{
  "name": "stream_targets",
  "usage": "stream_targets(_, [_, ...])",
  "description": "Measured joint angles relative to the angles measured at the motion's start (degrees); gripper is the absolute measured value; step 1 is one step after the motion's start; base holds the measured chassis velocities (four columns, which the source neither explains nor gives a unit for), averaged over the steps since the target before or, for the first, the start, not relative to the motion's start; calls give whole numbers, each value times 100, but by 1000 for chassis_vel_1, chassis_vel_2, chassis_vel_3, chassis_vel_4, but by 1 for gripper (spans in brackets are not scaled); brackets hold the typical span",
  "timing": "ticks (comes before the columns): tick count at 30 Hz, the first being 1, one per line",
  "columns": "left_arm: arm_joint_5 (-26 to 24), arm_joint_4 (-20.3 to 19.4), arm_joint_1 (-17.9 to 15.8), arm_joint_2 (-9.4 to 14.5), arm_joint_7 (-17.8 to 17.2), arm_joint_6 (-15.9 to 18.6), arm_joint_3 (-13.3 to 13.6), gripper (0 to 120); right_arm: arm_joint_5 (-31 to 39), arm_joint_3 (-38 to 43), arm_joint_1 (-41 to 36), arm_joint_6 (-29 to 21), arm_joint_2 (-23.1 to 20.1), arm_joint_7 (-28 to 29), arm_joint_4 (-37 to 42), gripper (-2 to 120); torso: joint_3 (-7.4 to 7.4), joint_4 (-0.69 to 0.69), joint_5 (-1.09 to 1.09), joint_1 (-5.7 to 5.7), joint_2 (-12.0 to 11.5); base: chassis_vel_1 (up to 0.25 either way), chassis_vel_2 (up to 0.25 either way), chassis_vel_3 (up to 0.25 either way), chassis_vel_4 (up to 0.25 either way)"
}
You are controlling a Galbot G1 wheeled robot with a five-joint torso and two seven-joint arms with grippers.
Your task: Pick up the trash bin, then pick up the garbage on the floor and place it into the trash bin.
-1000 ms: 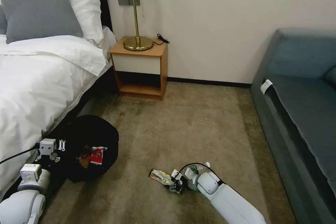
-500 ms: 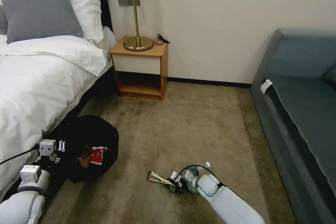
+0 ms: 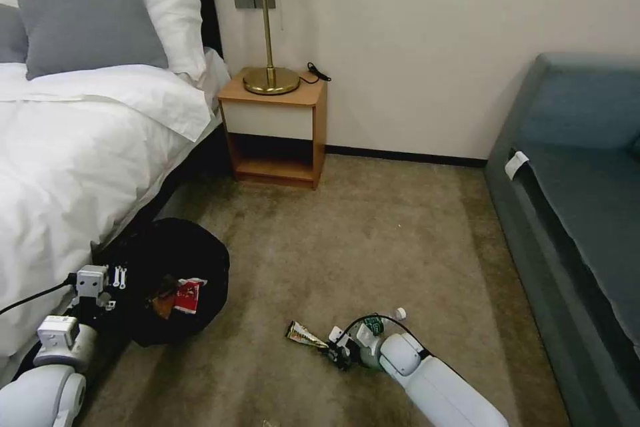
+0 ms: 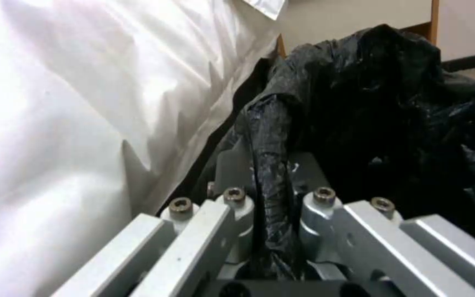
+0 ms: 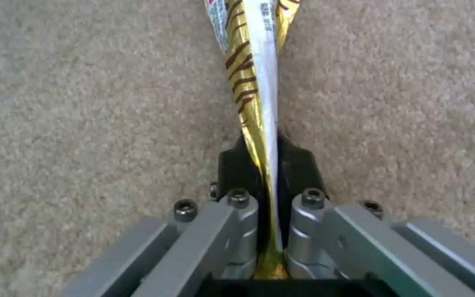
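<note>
The trash bin (image 3: 179, 260), lined with a black bag, hangs above the floor (image 3: 373, 240) beside the bed. My left gripper (image 3: 119, 278) is shut on the bag's rim (image 4: 270, 136) at the bin's near-left side. Inside the bin lie a red-and-white wrapper (image 3: 187, 296) and a tan paper (image 3: 162, 307). My right gripper (image 3: 335, 351) is low over the carpet, shut on one end of the long yellow-black snack wrapper (image 3: 303, 335), which is squeezed edge-on between the fingers (image 5: 298, 165). A clear bottle with a green label (image 3: 375, 325) lies just behind the right wrist.
A white-sheeted bed (image 3: 73, 147) runs along the left, close to the bin. A wooden nightstand (image 3: 275, 127) with a brass lamp (image 3: 270, 80) stands at the wall. A blue-grey sofa (image 3: 580, 213) lines the right. Open carpet lies between bin and sofa.
The right gripper has closed on the snack wrapper, which went from lying flat to pinched narrow. The whole head picture has shifted a little rightward, so the camera moved. The left arm holds still.
</note>
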Motion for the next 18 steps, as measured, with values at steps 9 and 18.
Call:
stream_targets(9, [-73, -65, 66, -8, 126, -180, 0, 5, -133, 283, 58, -24, -56, 72, 98, 0, 0, -14, -23, 1, -1, 0, 0, 0, 0])
stream_targets(18, [-85, -90, 73, 24, 134, -179, 6, 5, -89, 404, 90, -41, 24, 87, 301, 0, -1, -9, -11, 1, -1, 0, 0, 0, 0])
